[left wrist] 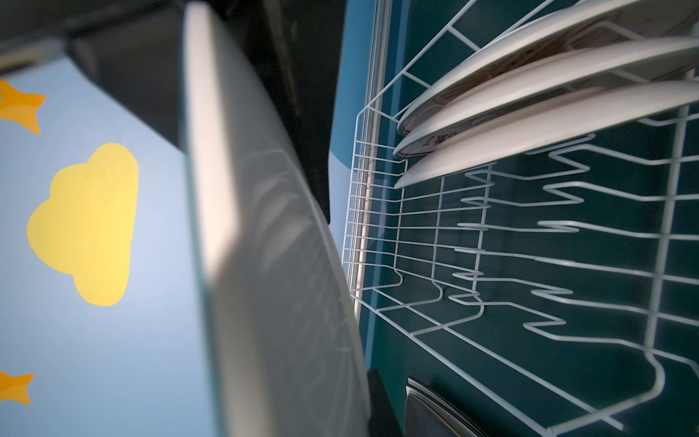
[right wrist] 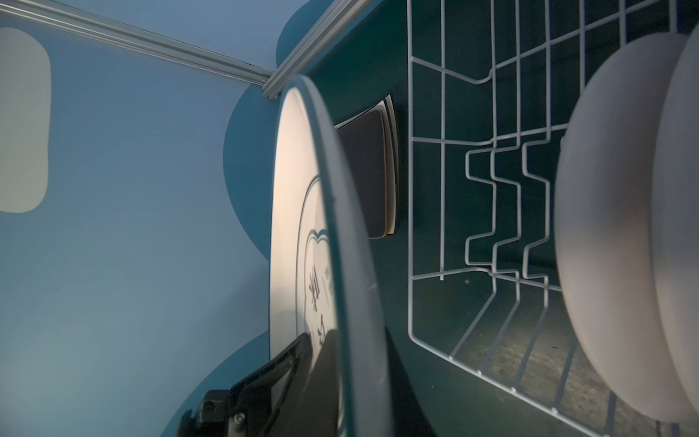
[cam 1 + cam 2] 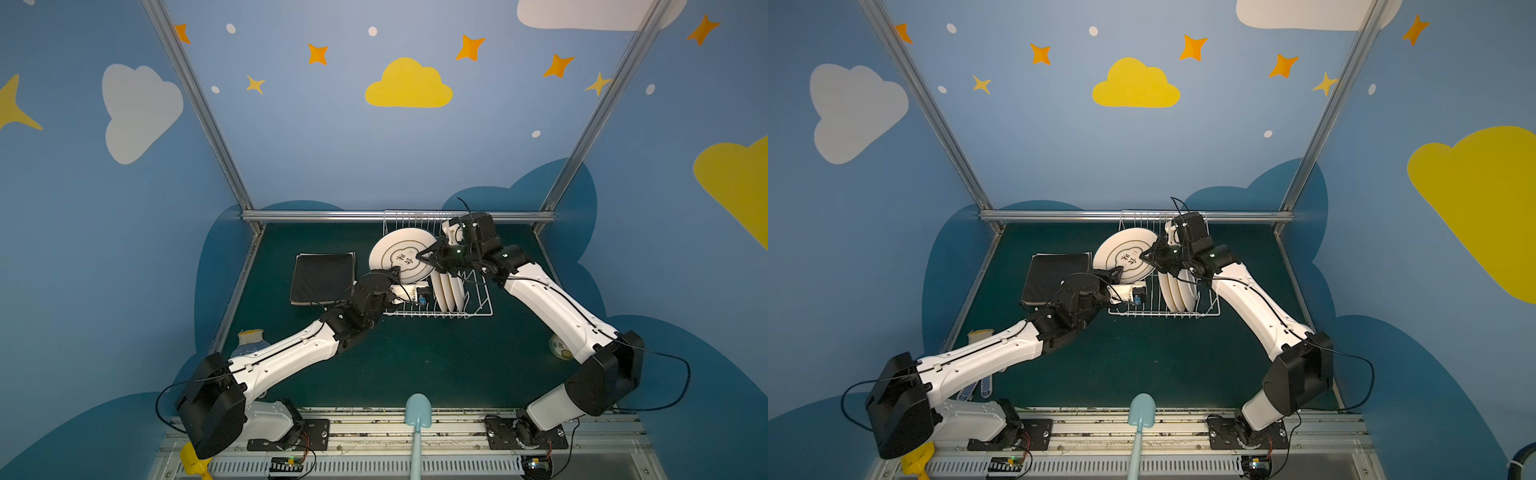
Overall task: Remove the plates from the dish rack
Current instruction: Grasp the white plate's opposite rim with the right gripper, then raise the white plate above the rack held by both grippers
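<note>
Top views showed a handover: left gripper (image 3: pixel 394 272) and right gripper (image 3: pixel 420 257) both pinching a round plate (image 3: pixel 386 251) above the rack (image 3: pixel 484 306); next, one would need to release.

The table (image 3: pixel 415 361) has a dark green top. Toward its back middle stands the white wire dish rack (image 3: pixel 478 311), and beside that, on the left, lies a flat, black-topped stack of square plates (image 3: pixel 322 276). A knit glove (image 3: pixel 249 338) lies near the left edge, and a pale round vessel (image 3: pixel 559 348) sits near the right edge, partly hidden.
</note>
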Available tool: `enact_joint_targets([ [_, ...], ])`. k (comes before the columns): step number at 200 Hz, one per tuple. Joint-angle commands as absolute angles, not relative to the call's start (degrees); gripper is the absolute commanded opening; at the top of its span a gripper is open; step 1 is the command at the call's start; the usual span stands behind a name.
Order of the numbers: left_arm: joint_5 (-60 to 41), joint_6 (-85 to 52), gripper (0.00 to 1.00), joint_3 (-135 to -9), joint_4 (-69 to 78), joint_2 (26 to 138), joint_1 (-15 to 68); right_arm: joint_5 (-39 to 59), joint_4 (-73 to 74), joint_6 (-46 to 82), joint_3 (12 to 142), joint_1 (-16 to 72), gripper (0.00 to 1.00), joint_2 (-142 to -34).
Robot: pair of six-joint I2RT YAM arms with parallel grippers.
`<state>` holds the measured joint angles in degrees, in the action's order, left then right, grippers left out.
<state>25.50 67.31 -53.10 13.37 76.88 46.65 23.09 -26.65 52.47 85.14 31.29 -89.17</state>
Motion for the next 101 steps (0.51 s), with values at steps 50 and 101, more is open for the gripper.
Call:
enact_joint_targets([
  [50, 26.85, 61.88, 0.58, -54.14, 16.38, 77.05, 46.41, 24.51, -16.62, 51.45, 82.40, 30.90, 0.00, -85.74],
  [101, 25.90, 59.33, 0.99, -53.20, 16.08, 75.84, 46.41, 22.64, -12.91, 53.76, 80.31, 29.15, 0.00, -83.20],
])
